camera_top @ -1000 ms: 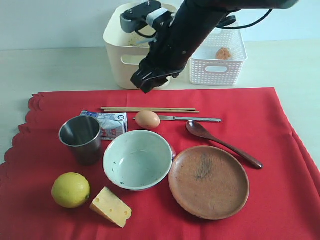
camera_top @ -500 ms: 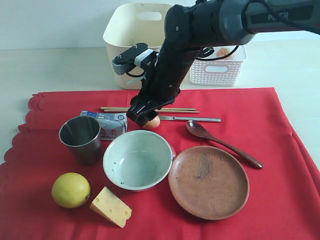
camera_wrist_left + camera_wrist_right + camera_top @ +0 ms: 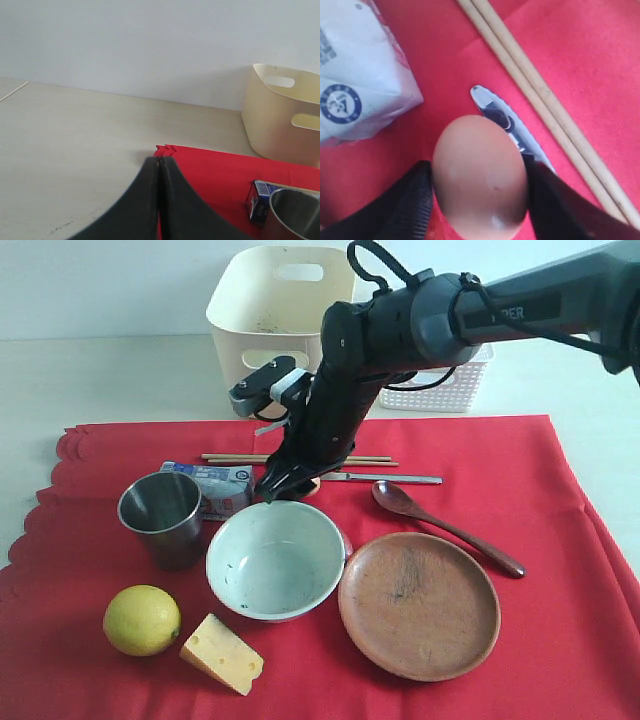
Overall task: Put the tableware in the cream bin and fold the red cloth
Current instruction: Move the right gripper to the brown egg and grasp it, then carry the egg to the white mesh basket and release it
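Observation:
The red cloth (image 3: 560,570) lies spread on the table. On it stand a steel cup (image 3: 160,515), a pale bowl (image 3: 275,558) and a brown wooden plate (image 3: 418,603). A dark spoon (image 3: 440,524), chopsticks (image 3: 230,458) and a slim knife (image 3: 395,478) also lie on it. Behind the cloth stands the cream bin (image 3: 250,320). My right gripper (image 3: 285,483) is down at the egg (image 3: 480,175), one finger pressed against each side, beside the knife tip (image 3: 490,102) and chopsticks (image 3: 540,95). My left gripper (image 3: 160,165) is shut on nothing, held level above the table short of the cloth's scalloped corner (image 3: 200,160), and is outside the exterior view.
A lemon (image 3: 141,619) and a cheese wedge (image 3: 222,652) lie at the cloth's front left. A small carton (image 3: 220,488) sits between the cup and the egg. A white lattice basket (image 3: 440,380) stands right of the cream bin, partly behind my right arm.
My right arm has come down from in front of the cream bin to the egg. Its fingers now stand round the egg. Nothing else moved.

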Robot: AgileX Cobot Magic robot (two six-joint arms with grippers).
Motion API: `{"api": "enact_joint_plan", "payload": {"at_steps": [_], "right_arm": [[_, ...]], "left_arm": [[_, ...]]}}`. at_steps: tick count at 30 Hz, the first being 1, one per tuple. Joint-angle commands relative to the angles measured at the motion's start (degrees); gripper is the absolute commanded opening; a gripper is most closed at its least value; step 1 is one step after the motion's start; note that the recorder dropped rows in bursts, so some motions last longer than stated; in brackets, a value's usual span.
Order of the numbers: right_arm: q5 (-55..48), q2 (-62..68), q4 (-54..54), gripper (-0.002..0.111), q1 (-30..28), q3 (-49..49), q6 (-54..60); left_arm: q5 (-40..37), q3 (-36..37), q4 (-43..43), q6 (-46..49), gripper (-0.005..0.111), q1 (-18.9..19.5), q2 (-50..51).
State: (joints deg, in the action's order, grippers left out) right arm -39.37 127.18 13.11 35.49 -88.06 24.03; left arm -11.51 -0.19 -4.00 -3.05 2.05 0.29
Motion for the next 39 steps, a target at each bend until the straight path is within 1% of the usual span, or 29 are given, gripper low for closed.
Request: {"api": "enact_joint_plan", "payload": {"at_steps": [1,4,9,14,20,24,32,36,39], "right_arm": [[0.6,0.3,-0.3,0.036,-0.1,-0.3,-0.1],[0.0,0.3,-0.3,0.025,-0.1,-0.3,-0.1],[-0.7,-1.3,-0.3,0.014,-0.1,-0.3,-0.1],[-1.0,-5.5,-1.3,0.000,-0.1,-0.3,-0.1],[0.0,-12.0,-4.6,0.000,-0.6,-0.3,-0.1],[2.1,-15.2,-5.2,0.000,-3.1,-0.3,-0.6],[9.1,-17.1,-5.4,0.000,-13.5,-0.3,-7.9],[15.1,-16.3,-5.4,0.000,-18.3,-0.3,-11.2],[20.4,-14.6,-5.2,0.000,-20.7,-0.3,-13.3]], "left_arm": [[0.1,0.2,-0.2,0.3,0.000,0.1,-0.3],[0.1,0.2,-0.2,0.3,0.000,0.1,-0.3],[0.1,0.2,-0.2,0.3,0.000,0.1,-0.3],[0.1,0.2,-0.2,0.3,0.000,0.1,-0.3],[0.1,0.2,-0.2,0.3,0.000,0.1,-0.3],[0.1,0.2,-0.2,0.3,0.000,0.1,-0.3],[0.1,0.2,-0.2,0.3,0.000,0.1,-0.3],[0.1,0.2,-0.2,0.3,0.000,0.1,-0.3],[0.1,0.2,-0.2,0.3,0.000,0.1,-0.3]]}}
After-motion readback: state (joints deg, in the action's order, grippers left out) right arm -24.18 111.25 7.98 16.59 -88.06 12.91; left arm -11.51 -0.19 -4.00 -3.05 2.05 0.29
